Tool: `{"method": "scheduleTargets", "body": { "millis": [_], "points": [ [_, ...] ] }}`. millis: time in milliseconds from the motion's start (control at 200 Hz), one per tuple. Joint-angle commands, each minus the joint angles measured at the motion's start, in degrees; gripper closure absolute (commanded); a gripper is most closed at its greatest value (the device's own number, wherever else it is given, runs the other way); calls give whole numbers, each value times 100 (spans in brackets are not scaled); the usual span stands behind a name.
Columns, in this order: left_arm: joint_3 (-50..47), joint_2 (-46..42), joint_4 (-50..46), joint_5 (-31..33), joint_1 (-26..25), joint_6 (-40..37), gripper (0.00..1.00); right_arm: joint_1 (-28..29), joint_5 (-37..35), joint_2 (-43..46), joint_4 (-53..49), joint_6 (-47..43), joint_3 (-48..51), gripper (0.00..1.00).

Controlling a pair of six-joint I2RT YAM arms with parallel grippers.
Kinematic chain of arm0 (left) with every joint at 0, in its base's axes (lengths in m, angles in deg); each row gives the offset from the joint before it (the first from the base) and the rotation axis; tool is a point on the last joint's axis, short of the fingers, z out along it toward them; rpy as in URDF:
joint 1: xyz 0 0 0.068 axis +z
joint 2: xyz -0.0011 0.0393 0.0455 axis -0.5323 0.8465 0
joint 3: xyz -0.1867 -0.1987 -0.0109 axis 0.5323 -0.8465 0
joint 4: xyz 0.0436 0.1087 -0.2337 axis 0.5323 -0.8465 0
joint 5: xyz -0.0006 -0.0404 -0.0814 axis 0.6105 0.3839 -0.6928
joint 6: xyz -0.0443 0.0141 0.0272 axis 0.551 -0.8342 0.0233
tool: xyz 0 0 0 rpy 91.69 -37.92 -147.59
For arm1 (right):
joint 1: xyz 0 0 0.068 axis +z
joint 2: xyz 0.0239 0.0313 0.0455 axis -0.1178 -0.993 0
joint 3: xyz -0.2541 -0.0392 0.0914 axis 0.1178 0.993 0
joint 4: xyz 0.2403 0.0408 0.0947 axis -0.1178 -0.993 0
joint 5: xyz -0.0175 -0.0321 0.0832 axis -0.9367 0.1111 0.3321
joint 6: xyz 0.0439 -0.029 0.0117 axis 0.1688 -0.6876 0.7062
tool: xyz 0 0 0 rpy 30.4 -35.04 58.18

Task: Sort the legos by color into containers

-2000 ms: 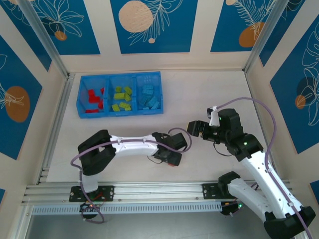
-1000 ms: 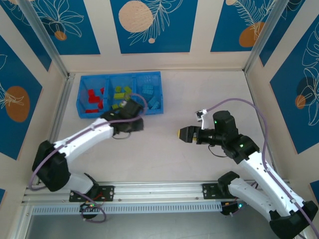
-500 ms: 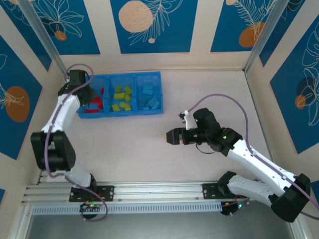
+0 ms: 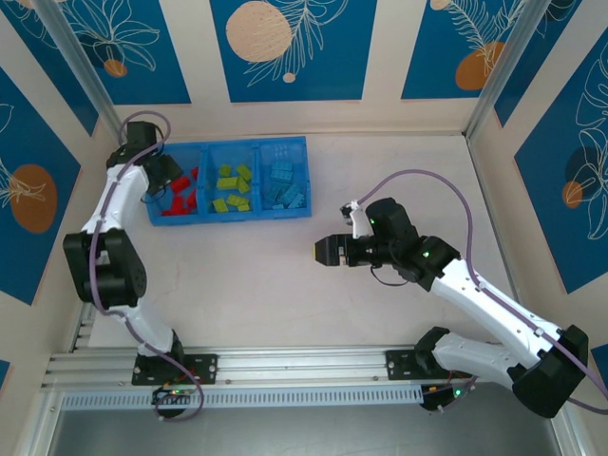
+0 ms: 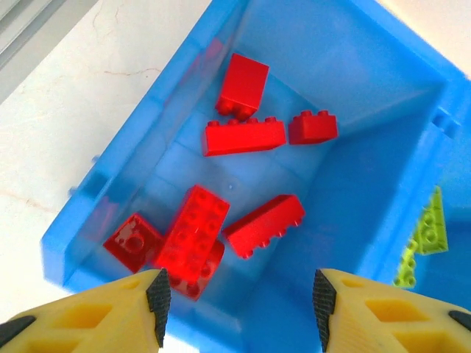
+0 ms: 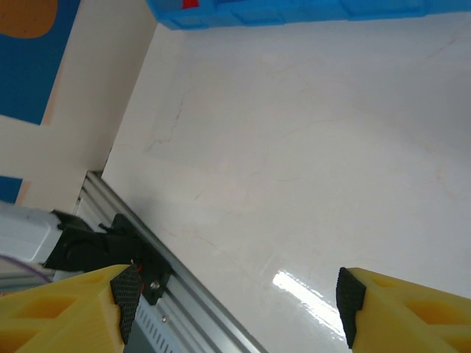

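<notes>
The containers are three compartments of one blue tray (image 4: pixel 228 216). Red legos (image 4: pixel 180 196) lie in the left one, lime green legos (image 4: pixel 233 186) in the middle one and light blue legos (image 4: pixel 285 185) in the right one. My left gripper (image 4: pixel 167 180) hangs over the left compartment. In the left wrist view the left gripper (image 5: pixel 240 301) is open and holds nothing, with several red legos (image 5: pixel 197 232) loose on the tray floor (image 5: pixel 110 184) below. My right gripper (image 4: pixel 319 252) hovers over bare table right of the tray. That right gripper (image 6: pixel 234 301) is open with nothing between its fingers.
An aluminium rail (image 4: pixel 285 363) runs along the near edge, and another rail (image 4: pixel 103 237) along the left side. Patterned walls close in the back and both sides. The rail (image 6: pixel 147 250) and the tray's front wall (image 6: pixel 294 11) appear in the right wrist view.
My left arm swung from mid-table to the tray's left compartment, and its gripper closed a little. My right arm reached further left over the table, its jaws unchanged.
</notes>
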Motion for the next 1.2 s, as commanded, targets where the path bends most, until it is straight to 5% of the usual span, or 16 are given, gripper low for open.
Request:
{"method": "scheduleTargets", "body": {
  "millis": [0, 130, 280, 405, 510, 565, 730, 835, 905, 980, 1005, 1195],
  "points": [
    [-479, -1137, 69, -248, -239, -35, 45, -344, -584, 187, -87, 184, 42, 26],
    [-1294, -2306, 322, -12, -1110, -412, 45, -1226, -923, 344, 236, 40, 422, 24],
    [-2792, -3593, 1381, 33, -2214, -1169, 35, -2013, -2487, 289, 752, -717, 892, 24],
    [-4207, -4475, 2521, -295, -2334, -1926, 23, -2636, -3116, 82, 2106, -1534, 1697, 24],
    [-5111, -4825, 3295, 536, -2334, -2540, 1, -3018, -3164, -323, 3657, -2207, 2453, 21],
    [-5546, -4888, 3832, 791, -2333, -2986, 0, -3283, -2898, -689, 4210, -2249, 2638, 20],
    [-6478, -4489, 5238, 1565, -2298, -3308, 0, -3817, -2112, -1848, 5137, -2158, 2427, 21],
    [-6550, -3995, 5797, 1462, -2117, -3529, 0, -3805, -2006, -2154, 5815, -2572, 2420, 20],
    [-6723, -3613, 6516, 1090, -1793, -3464, 0, -3832, -1983, -2386, 6046, -2708, 2406, 20],
    [-6786, -3042, 7099, 557, -1256, -3123, 0, -3852, -1279, -2972, 7865, -2993, 2975, 15],
    [-6786, -2828, 7335, 385, -1079, -3075, 0, -3791, -1290, -2969, 7791, -3039, 2960, 0],
    [-6368, -1494, 8061, -407, -706, -3522, 0, -3792, -1423, -2910, 7472, -3028, 2857, 1]
  ]
}}
